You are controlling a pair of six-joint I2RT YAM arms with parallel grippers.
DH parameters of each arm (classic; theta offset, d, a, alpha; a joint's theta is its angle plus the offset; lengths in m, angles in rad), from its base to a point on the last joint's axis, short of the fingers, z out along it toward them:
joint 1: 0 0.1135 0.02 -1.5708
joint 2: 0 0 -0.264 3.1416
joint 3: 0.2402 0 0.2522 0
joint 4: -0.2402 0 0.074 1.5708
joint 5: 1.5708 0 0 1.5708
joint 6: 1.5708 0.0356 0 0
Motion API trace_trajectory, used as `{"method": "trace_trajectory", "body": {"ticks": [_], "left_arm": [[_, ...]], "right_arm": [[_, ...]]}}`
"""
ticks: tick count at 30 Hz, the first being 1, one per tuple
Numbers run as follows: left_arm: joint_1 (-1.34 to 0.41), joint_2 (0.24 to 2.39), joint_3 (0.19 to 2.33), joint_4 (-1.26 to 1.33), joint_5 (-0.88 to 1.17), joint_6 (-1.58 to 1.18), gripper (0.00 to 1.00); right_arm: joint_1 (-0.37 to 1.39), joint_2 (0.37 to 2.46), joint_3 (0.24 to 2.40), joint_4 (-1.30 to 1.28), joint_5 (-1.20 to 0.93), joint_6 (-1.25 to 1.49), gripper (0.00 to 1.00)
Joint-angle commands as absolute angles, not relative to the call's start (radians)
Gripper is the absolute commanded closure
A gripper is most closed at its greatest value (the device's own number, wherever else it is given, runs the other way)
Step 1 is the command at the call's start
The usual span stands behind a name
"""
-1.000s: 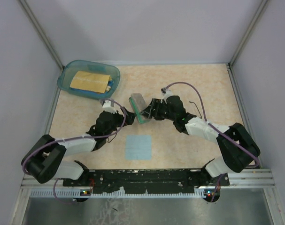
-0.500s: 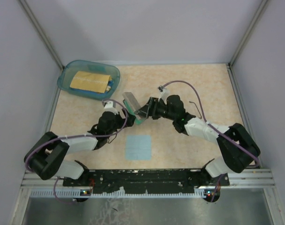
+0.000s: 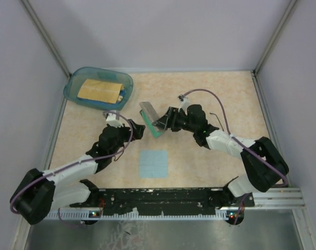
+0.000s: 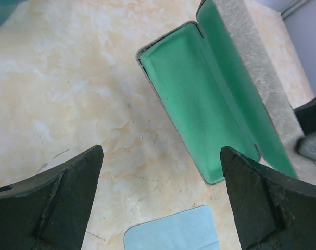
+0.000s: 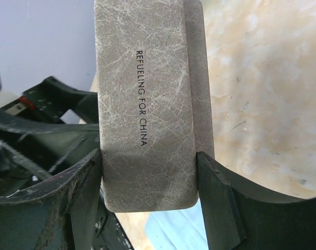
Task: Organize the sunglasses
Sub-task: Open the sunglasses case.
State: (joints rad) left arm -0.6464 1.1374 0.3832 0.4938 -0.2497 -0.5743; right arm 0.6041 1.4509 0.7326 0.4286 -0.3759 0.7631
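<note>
Grey case [image 5: 147,104] lid sits pinched in the right gripper [image 5: 150,161], probably to keep the teal interior open. The left gripper [image 4: 160,156] gapes wide and empty. The sunglasses [image 3: 215,115] lie right of centre, largely hidden.

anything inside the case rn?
Nothing visible. The open case shows only bare green lining. One end of it is hidden behind a finger of the left end effector. The right end effector grips the lid.
</note>
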Motion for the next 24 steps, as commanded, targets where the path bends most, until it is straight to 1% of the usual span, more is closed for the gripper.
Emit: {"method": "trace_trajectory", "body": {"ticks": [1,6,11,15,19,24], "left_arm": [[-0.652,1.028,0.362,0.402,-0.283,-0.548,0.0],[-0.652,0.95,0.345,0.341,-0.311,-0.542,0.0],[-0.652,0.907,0.325,0.331,-0.337,-0.534,0.0],[-0.653,0.901,0.321,0.328,-0.346,-0.53,0.0],[-0.652,0.909,0.319,0.335,-0.35,-0.529,0.0],[-0.652,0.925,0.323,0.346,-0.35,-0.528,0.0]], "right_arm": [[0.561,1.474,0.761,0.496,-0.444,0.712,1.0],[0.487,1.562,0.794,0.556,-0.649,0.703,1.0],[0.466,1.594,0.843,0.445,-0.664,0.61,1.0],[0.431,1.62,0.86,0.398,-0.726,0.578,1.0],[0.41,1.671,0.902,0.326,-0.785,0.53,0.94],[0.401,1.742,0.952,0.262,-0.808,0.49,0.93]]}}
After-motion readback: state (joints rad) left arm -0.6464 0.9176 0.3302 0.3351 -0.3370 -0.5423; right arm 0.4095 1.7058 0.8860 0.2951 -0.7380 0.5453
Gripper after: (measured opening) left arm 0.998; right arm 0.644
